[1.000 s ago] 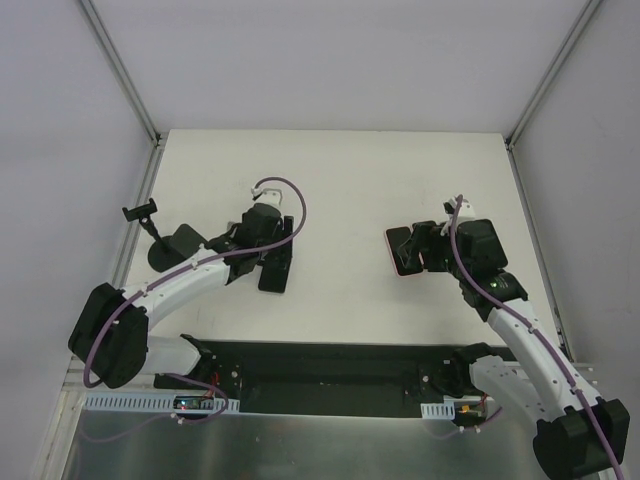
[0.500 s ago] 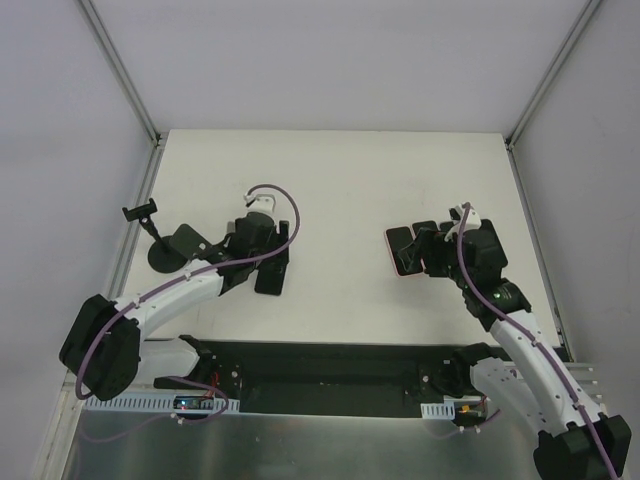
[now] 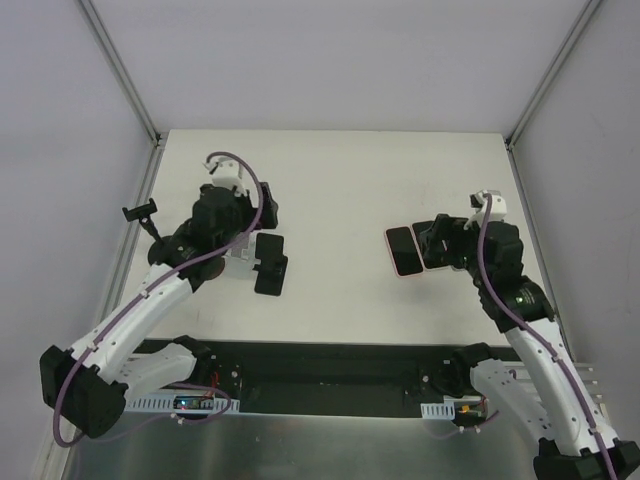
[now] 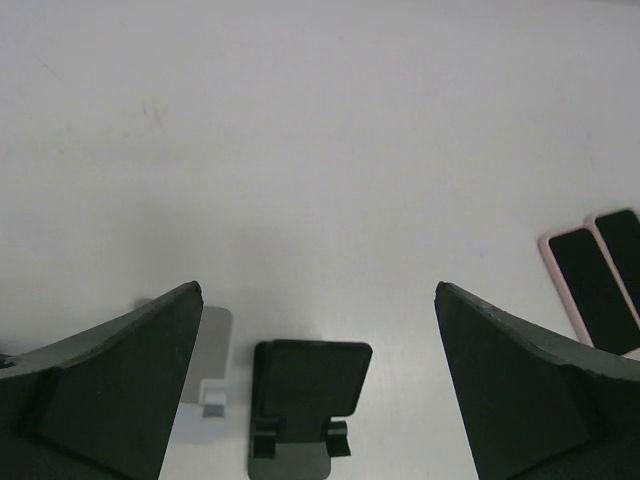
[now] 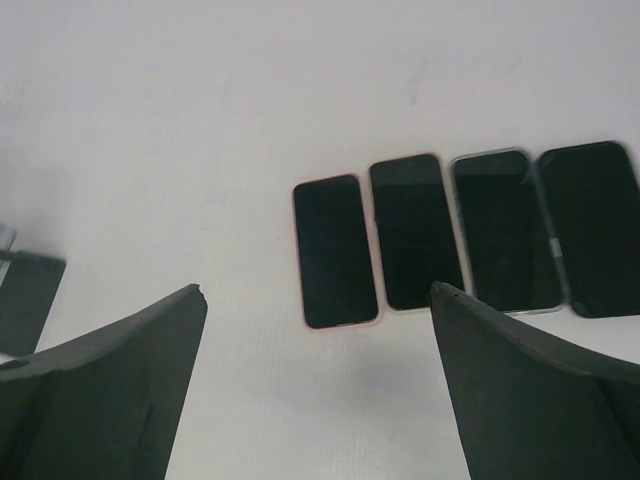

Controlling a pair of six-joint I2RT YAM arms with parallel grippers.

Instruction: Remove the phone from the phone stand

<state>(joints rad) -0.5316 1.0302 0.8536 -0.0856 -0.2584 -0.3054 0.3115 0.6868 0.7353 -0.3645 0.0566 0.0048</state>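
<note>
Phone [image 5: 337, 252], pink-edged, lying flat on table [image 3: 340, 180], leftmost in row with three other phones [image 5: 495, 230], well apart from empty phone stand [image 4: 303, 395]. Right gripper [image 3: 437, 243] hovering nearer, fingers spread wide across phone's short width, long axis pointing away. Left gripper [image 4: 318, 295], likewise spread, facing stand.

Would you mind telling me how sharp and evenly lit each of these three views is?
Top external: evenly lit and sharp, shadows faint. Left wrist: the phone stand is fairly crisp, the near fingers dark and featureless. Right wrist: the four phones look slightly soft, with no glare on their screens.
</note>
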